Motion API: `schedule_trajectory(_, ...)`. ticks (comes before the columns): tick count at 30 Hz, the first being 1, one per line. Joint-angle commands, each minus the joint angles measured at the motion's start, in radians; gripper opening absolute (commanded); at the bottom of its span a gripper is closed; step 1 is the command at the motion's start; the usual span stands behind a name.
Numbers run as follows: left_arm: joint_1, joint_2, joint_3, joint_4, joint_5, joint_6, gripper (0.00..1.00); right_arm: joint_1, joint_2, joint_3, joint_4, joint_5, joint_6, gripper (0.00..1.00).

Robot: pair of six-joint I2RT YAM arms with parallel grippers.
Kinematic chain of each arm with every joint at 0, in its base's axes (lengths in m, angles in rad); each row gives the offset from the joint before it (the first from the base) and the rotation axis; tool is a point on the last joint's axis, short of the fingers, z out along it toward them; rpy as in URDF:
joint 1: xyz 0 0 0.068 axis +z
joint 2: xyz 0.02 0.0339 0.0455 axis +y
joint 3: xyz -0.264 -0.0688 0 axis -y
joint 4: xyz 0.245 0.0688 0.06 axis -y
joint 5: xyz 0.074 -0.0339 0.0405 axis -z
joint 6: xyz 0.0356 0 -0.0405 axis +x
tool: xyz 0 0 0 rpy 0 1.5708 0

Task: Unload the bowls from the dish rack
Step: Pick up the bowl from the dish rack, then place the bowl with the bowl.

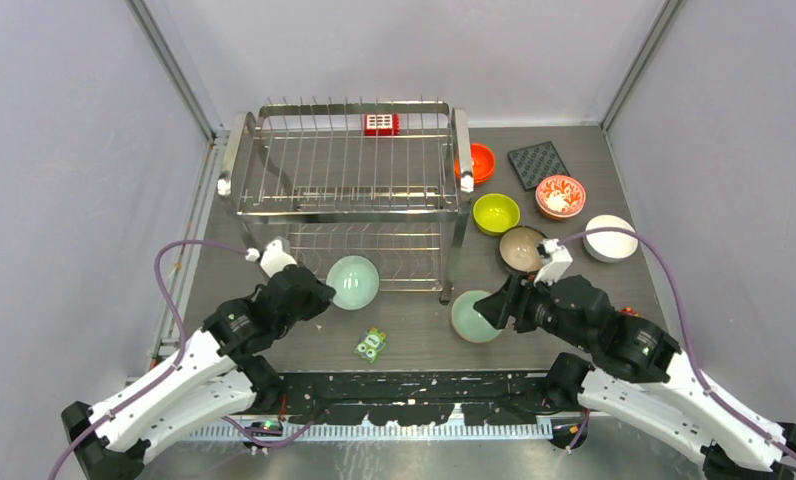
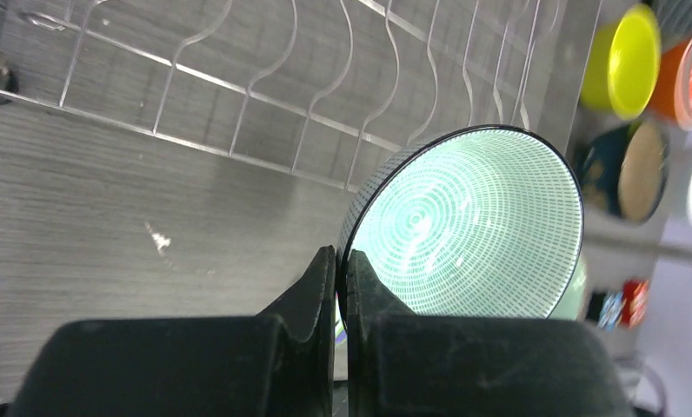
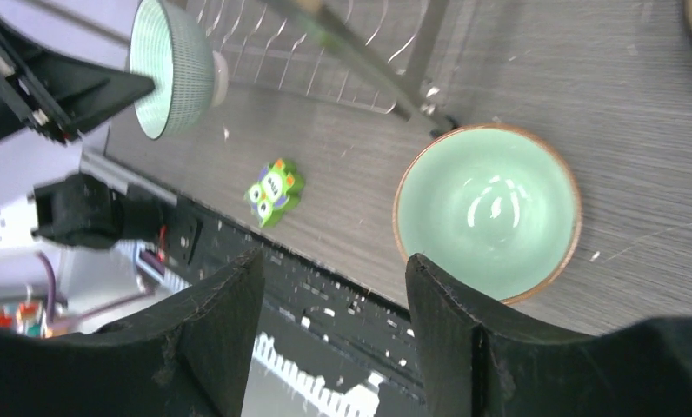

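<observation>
Mint-green and finely patterned, the ringed bowl [image 2: 469,221] sits tipped on its side at the front edge of the dish rack [image 1: 349,160], low tier, mouth facing the arm, and the left gripper [image 2: 338,261] has its jaws pressed together on the thin rim, one finger inside, one outside. Whether the bowl rests on the wires or is just clear of them, I can't tell. Over on the other side, the right gripper [image 3: 334,261] hangs spread wide with nothing in it, just beside the brown-rimmed green bowl [image 3: 486,221] sitting upright on the table [image 1: 414,330]. Now the risks: that is an edge pinch on a glazed lip, so the bowl's weight could swing it round the fingertips or slide it out altogether. Pull back too low and the foot may snag a rack wire. The little green toy [image 1: 371,345] lies right in the open patch between the arms, so a set-down there could land the bowl crooked. And a careless sweep from the right arm could knock its neighbour.
</observation>
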Motion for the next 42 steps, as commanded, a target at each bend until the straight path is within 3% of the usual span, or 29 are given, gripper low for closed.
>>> schedule_trajectory(1, -0.003, -0.009, 0.099, -0.076, 0.208, 0.178, 0.0, 0.004, 0.148, 0.1, 0.001, -0.225, -0.1, 0.63)
schedule_trajectory(5, -0.05, 0.033, 0.142, -0.111, 0.288, 0.268, 0.0, 0.074, 0.26, 0.141, 0.002, -0.168, -0.091, 0.59)
schedule_trajectory(10, -0.198, 0.109, 0.194, -0.114, 0.229, 0.303, 0.0, 0.31, 0.424, 0.217, 0.006, 0.063, -0.033, 0.59)
schedule_trajectory(13, -0.264, 0.142, 0.217, -0.112, 0.179, 0.301, 0.0, 0.388, 0.503, 0.249, 0.012, 0.156, 0.022, 0.59)
schedule_trajectory(24, -0.393, 0.207, 0.216, -0.076, 0.059, 0.244, 0.0, 0.479, 0.622, 0.223, 0.16, 0.31, 0.254, 0.58)
schedule_trajectory(42, -0.511, 0.275, 0.24, -0.047, -0.015, 0.17, 0.0, 0.488, 0.786, 0.232, 0.148, 0.296, 0.304, 0.49)
